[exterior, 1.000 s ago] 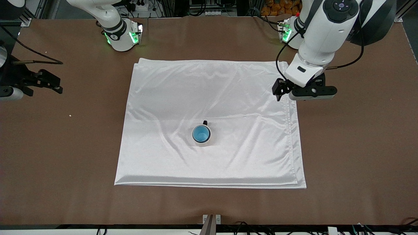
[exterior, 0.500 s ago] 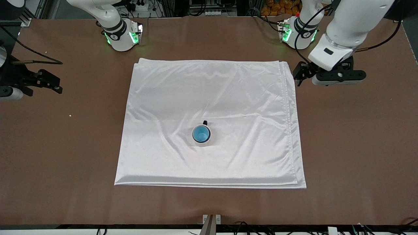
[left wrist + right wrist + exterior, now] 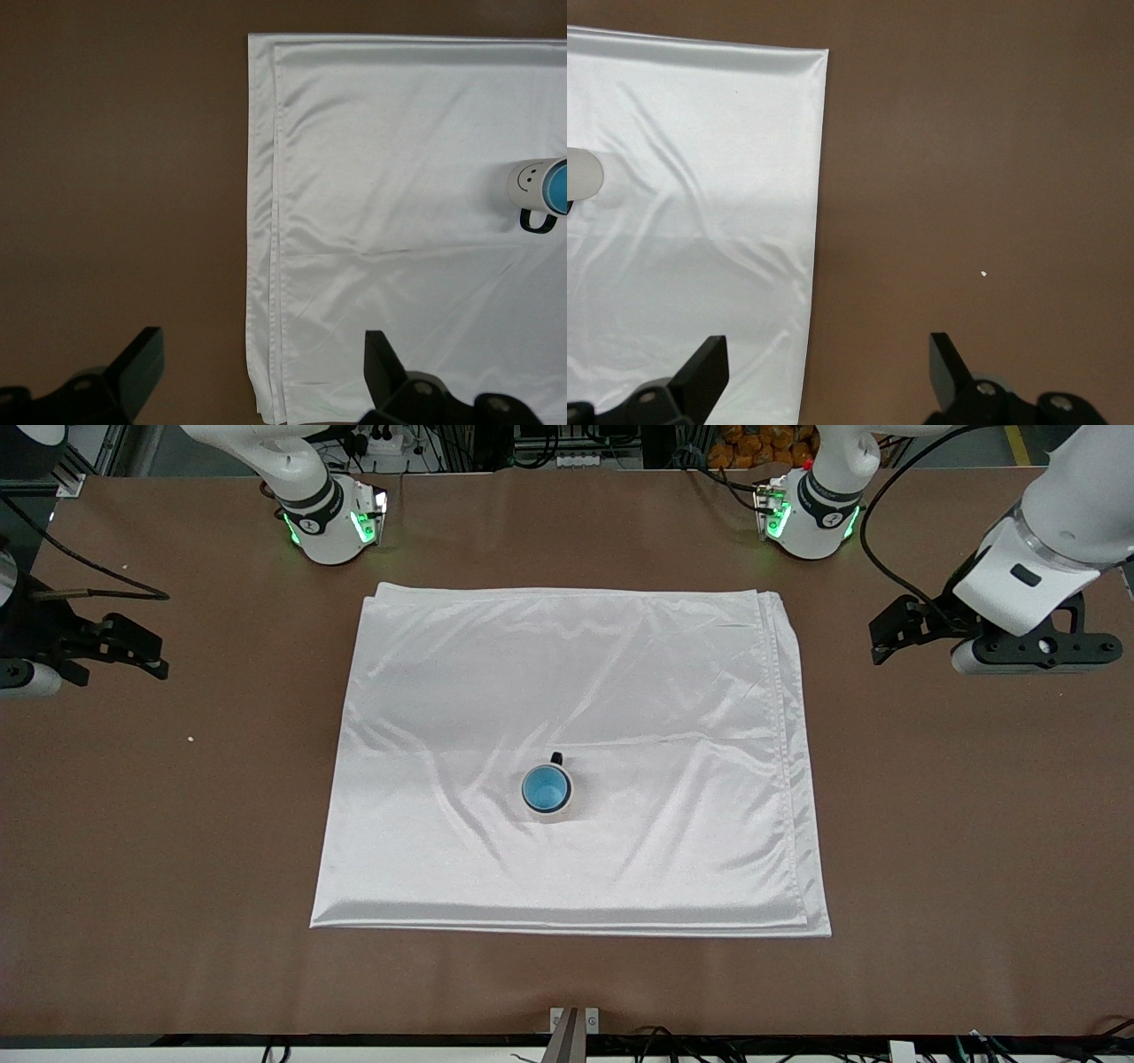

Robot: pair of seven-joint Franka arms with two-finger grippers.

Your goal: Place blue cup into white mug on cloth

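Note:
The blue cup (image 3: 544,788) sits inside the white mug (image 3: 572,795), which stands upright on the cloth (image 3: 620,673), nearer the front camera than the cloth's middle. The mug's black handle (image 3: 556,759) points toward the robots. In the left wrist view the mug (image 3: 529,181) shows a small face mark and the cup's blue inside (image 3: 558,188). My left gripper (image 3: 889,636) is open and empty over bare table, beside the cloth's edge at the left arm's end; its wrist view (image 3: 263,372) shows the same. My right gripper (image 3: 146,654) waits open and empty at the right arm's end.
The brown table (image 3: 974,824) lies bare around the cloth. A small white speck (image 3: 190,738) lies on the table near the right gripper and also shows in the right wrist view (image 3: 983,274). The arm bases (image 3: 332,522) stand along the table's edge by the robots.
My left gripper has moved, empty, from over the cloth's edge out toward the left arm's end of the table. The mug with the cup and the right arm have not moved.

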